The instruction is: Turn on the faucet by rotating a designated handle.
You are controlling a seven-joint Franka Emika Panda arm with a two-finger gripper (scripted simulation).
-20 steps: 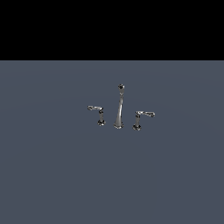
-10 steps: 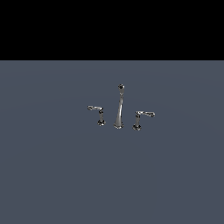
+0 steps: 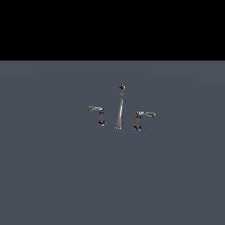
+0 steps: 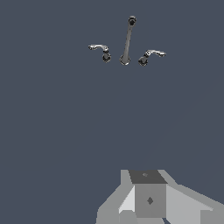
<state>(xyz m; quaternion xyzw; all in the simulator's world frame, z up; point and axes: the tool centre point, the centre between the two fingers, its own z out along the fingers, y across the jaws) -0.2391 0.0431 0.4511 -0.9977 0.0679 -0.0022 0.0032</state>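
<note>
Pincer [image 4: 148,201] shows only as a grey block in the wrist view; whether it is released or clenched cannot be told.

Centre frame in the exterior view, the faucet [image 3: 119,107] stands on a flat slate-grey surface [image 3: 52,176], a handle [image 3: 97,113] on each side of its spout, under a black band.

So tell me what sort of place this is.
Likely a bare simulated test scene, not a real bathroom: a chrome faucet spout and two lever handles stand alone on a flat grey surface under a black void.
</note>
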